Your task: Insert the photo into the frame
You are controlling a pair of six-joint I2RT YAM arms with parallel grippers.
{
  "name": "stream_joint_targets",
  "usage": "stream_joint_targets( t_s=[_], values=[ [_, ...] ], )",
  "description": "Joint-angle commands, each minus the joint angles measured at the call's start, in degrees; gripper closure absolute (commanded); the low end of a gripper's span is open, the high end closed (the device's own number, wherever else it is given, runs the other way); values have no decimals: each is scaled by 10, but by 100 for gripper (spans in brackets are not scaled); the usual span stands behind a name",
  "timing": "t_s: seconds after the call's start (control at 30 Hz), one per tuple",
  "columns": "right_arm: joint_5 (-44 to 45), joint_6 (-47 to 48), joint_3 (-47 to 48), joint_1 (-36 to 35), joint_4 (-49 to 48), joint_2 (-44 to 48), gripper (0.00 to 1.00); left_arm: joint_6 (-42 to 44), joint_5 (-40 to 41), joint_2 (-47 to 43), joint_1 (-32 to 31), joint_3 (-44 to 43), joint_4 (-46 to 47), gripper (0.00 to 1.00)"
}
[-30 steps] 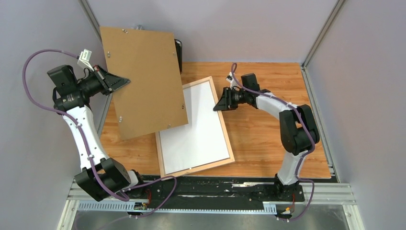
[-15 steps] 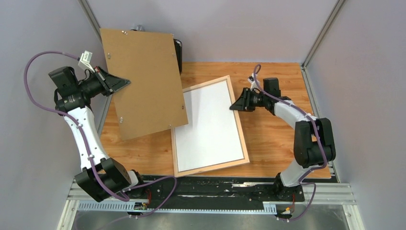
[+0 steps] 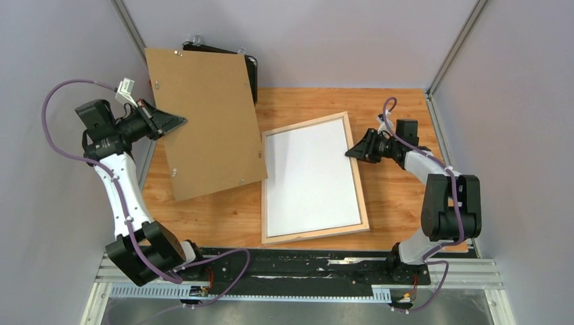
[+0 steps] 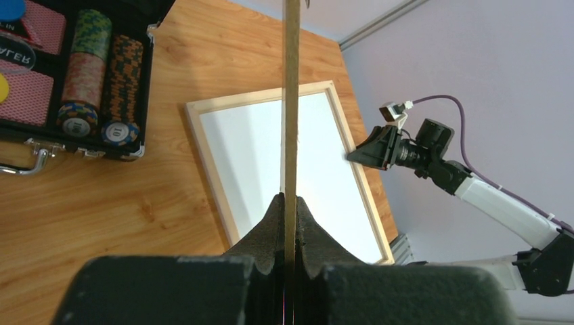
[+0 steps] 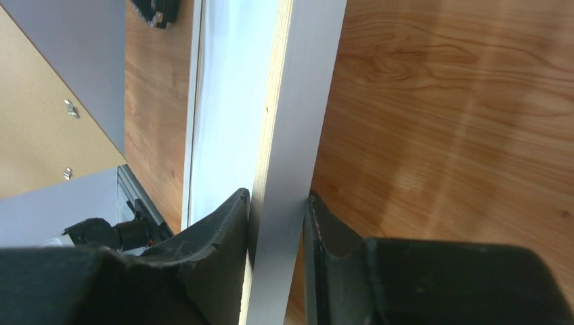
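The right pincer (image 3: pixel 353 152) is gripping the right rail of the frame (image 3: pixel 315 233), which is tilted, its right side held up off the tabletop (image 3: pixel 386 196). The left pincer (image 3: pixel 177 122) is pinching the brown backing board (image 3: pixel 206 122), holding it raised at left.

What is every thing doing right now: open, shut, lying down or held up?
frame, tilted, right edge pinched and held up off the table.
backing board, held up off the table, tilted.
black case, open, chips showing inside.
left pincer, shut on the backing board.
right pincer, shut on the frame.
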State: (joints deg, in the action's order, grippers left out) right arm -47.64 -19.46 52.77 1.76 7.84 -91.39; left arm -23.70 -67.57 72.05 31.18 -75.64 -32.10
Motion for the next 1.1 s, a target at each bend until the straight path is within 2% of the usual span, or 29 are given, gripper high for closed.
stream_joint_targets(
  t_s=[0.0, 0.13, 0.4, 0.53, 0.6, 0.77, 0.93, 1.07],
  values=[
    [25, 13, 6, 31, -73, 3, 100, -12, -9, -22, -11, 16, 43, 100],
    [45, -1, 13, 47, -105, -27, 100, -33, 5, -14, -52, 42, 71, 100],
    [72, -18, 36, 54, -110, -95, 100, -111, 21, 17, -116, 87, 186, 100],
    [100, -29, 30, 56, -111, -107, 100, -185, 41, 29, -154, 130, 293, 100],
    [114, -37, 23, 62, -114, -106, 100, -221, 54, 43, -179, 144, 361, 100],
    [126, -65, 4, 88, -126, -99, 100, -275, 75, 100, -251, 147, 430, 100],
    [129, -90, -29, 102, -151, -88, 100, -342, 90, 156, -299, 149, 539, 100],
    [109, -88, -18, 102, -145, -98, 100, -380, 92, 205, -339, 139, 583, 100]
  ],
)
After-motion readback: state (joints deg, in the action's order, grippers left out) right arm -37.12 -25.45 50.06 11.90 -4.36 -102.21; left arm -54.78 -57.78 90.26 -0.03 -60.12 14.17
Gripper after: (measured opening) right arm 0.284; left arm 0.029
